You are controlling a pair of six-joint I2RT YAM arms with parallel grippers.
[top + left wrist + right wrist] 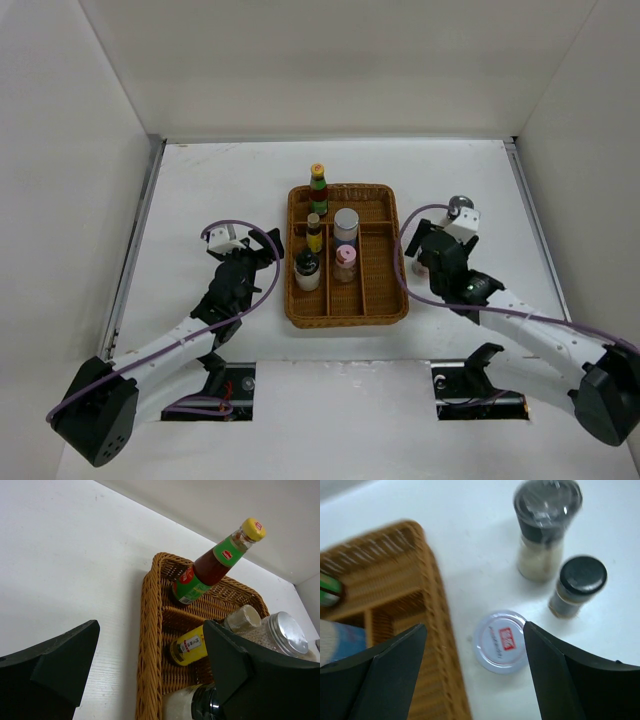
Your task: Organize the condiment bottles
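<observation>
From above, the wicker tray [297,300] sits in the middle of the desk [220,180]. Five bottles stand up in it, all with their caps pointing up.
- The green-labelled bottle [318,192] is in the far left corner.
- The yellow-labelled bottle [314,234] is just nearer than it.
- The black-topped jar [307,270] is nearer again.
- The blue-banded white-capped jar [346,224] and the pink-lidded jar [345,263] stand to their right.

The left end effector [262,248] is to the left of the tray. The right end effector [412,250] is just to its right. A shaker with a shiny top [459,206] peeks out behind the right wrist.

In the left wrist view, the left end effector [150,630] is spread wide and holds nothing. The green-labelled bottle [215,562] stands in the tray corner. Its long body slants up and to the right in this view, with the yellow cap on top. The yellow-labelled bottle [192,647] slants the same way. A jar with a shiny lid [282,635] is beside it. The black-topped jar [200,705] is at the bottom edge.

The right wrist view is a bit blurry. The right end effector [475,627] is spread wide and grips nothing. Below it, a white-lidded jar [500,641] stands on the desk just beside the tray's [435,630] right side, with its lid facing up. A tall shaker [545,530] and a small dark-capped jar [577,587] stand upright close by, off to the right.
</observation>
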